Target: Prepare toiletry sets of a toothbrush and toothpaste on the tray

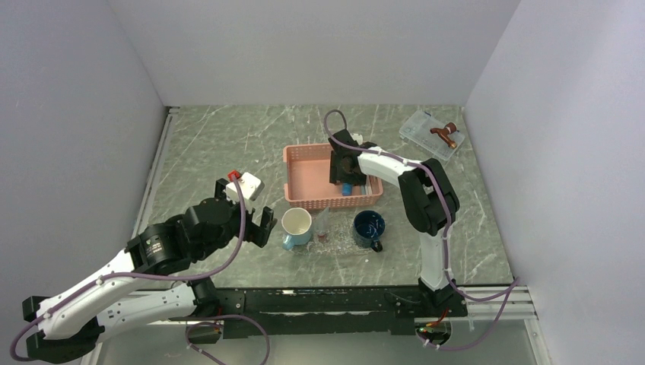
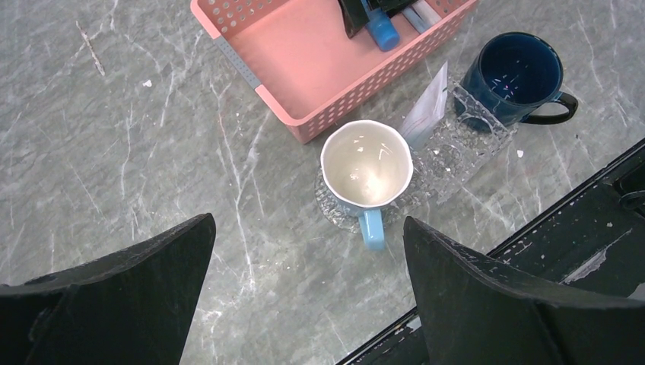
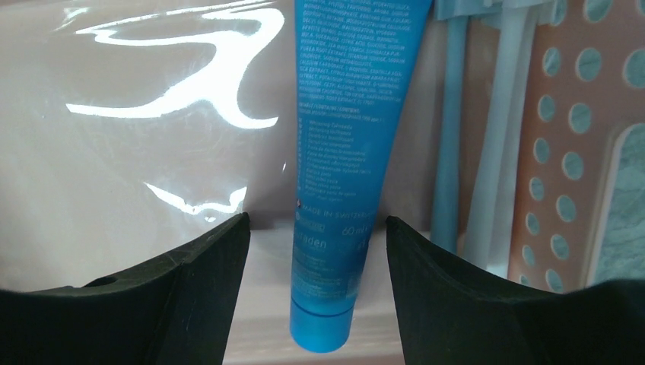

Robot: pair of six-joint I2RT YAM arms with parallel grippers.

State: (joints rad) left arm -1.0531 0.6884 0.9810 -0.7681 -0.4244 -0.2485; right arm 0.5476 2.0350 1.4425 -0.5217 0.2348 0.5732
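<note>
A blue toothpaste tube lies in the pink basket, cap toward the camera. My right gripper is down in the basket, open, one finger on each side of the tube with a gap on both sides. Pale toothbrushes lie along the basket's right wall. The clear textured tray sits in front of the basket; a white mug stands on its left end and a pale flat tube leans upright on it. My left gripper hangs wide open over bare table, holding nothing.
A dark blue mug stands at the tray's right end. A small clear box with a copper-coloured piece on it lies at the back right. The black front rail runs close to the tray.
</note>
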